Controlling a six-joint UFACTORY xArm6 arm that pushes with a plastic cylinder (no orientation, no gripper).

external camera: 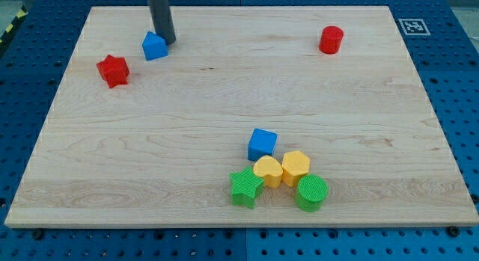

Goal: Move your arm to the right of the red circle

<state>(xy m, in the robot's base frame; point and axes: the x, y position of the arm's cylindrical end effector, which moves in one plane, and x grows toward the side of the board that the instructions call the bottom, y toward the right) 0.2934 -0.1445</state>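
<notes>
One red plastic cylinder, the red circle, stands near the wooden table's top right. My tip, a bare rod end effector with nothing to spread, touches the blue pentagon-like block, far to the view's left.

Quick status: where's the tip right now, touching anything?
My tip: no gripper, holding nothing; at the view's top left, right beside the blue block, apparently touching it. Far left of the red circle.

Eight blocks are sitting on the board: two red, two blue, two yellow, two green.
</notes>
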